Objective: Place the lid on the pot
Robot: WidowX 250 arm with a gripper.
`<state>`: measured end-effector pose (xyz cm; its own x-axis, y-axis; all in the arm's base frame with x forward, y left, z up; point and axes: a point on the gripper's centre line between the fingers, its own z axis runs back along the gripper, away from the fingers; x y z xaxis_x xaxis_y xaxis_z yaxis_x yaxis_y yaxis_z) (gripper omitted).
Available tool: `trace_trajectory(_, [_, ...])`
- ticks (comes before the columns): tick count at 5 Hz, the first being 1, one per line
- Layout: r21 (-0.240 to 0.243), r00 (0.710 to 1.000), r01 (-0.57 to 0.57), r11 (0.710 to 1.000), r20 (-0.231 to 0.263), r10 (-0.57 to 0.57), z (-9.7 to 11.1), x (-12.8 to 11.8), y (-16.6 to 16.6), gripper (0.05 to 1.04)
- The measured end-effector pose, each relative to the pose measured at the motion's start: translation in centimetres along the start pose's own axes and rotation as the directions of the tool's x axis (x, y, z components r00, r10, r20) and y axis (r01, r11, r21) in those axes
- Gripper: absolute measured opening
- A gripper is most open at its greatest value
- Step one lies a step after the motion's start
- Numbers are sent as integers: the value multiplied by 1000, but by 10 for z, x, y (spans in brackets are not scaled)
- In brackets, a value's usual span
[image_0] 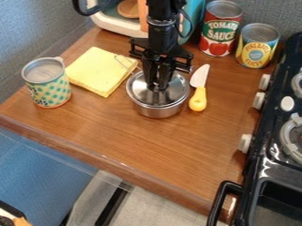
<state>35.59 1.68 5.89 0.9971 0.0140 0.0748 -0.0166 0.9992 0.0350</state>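
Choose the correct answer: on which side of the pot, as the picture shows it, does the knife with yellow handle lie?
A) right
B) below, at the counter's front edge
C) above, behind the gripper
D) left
A: the knife lies on the wood just right of the pot.

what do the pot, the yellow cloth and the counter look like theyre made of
Pot: probably stainless steel, polished, going by its silvery sheen and bright highlights.
Yellow cloth: soft-looking matte fabric, perhaps felt or microfiber; it lies folded with no shine.
Counter: brown wood grain with a slight gloss, either varnished wood or wood-look laminate.
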Motion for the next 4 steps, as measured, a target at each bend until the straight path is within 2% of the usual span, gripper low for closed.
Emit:
trace_trajectory(1, [-10, 1000, 7, 1000, -3, -7, 0, -1, -2, 644])
trace_trajectory(2, [-21, 999, 7, 1000, -34, -8, 1, -6, -3, 921])
trace_trajectory(3, [-20, 999, -2, 1000, 35, 3, 33, -4, -2, 1011])
trace_trajectory(4, [-15, 998, -10, 1000, 64, 11, 44, -14, -1, 1008])
